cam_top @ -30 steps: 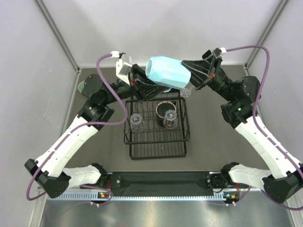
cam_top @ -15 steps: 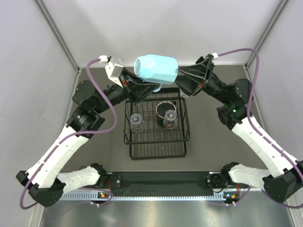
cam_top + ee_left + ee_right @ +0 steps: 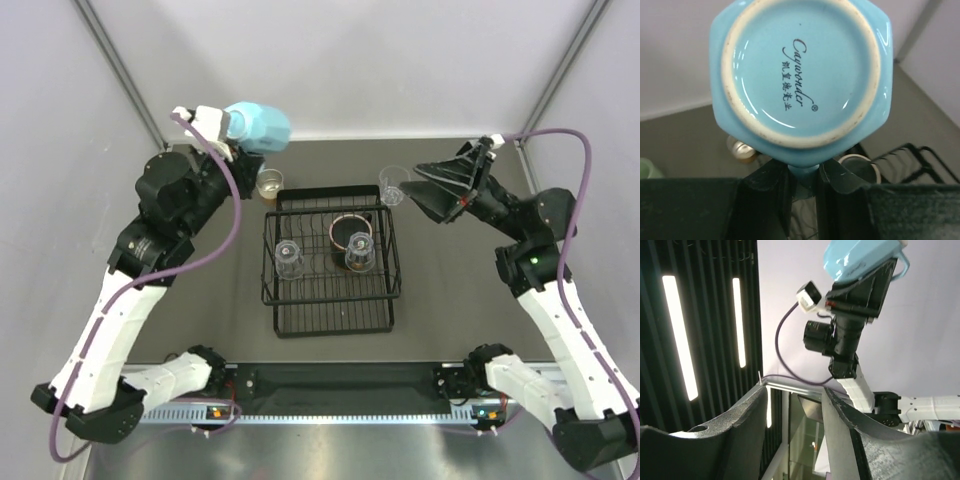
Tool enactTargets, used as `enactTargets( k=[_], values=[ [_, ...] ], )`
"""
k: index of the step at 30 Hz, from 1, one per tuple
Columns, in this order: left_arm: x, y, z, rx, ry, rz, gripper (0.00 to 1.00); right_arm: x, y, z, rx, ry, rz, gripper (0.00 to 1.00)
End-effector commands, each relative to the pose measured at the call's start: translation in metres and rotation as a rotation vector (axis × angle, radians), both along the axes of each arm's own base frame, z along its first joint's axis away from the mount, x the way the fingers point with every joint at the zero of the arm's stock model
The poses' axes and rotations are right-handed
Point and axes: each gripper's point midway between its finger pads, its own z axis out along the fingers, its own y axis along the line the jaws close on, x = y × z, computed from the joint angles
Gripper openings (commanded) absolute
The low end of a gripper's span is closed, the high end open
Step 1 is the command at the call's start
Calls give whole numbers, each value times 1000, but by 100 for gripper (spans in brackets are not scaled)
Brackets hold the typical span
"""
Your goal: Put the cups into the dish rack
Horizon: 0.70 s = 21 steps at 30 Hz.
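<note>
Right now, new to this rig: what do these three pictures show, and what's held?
Two robot arms stand at the table's near edge. The overhead picture looks down on both; the other two come from cameras on each wrist. The left claw is shut on a light blue mug, its base facing that camera. The right claw is open and empty. The dish rack holds two clear glasses and a dark cup; a tan cup and another clear glass stand on the table beside it.
</note>
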Motion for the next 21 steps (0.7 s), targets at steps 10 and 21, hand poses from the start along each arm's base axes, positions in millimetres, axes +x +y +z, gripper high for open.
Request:
enactTargets(
  k=[10,21],
  values=[
    [82,115,-91,-88,130,337,0,-23,-22,-12,-54,16,14,46],
    [116,92,-171,-38,104,4,0,-37,-27,-33,-72,54,50,45]
  ],
)
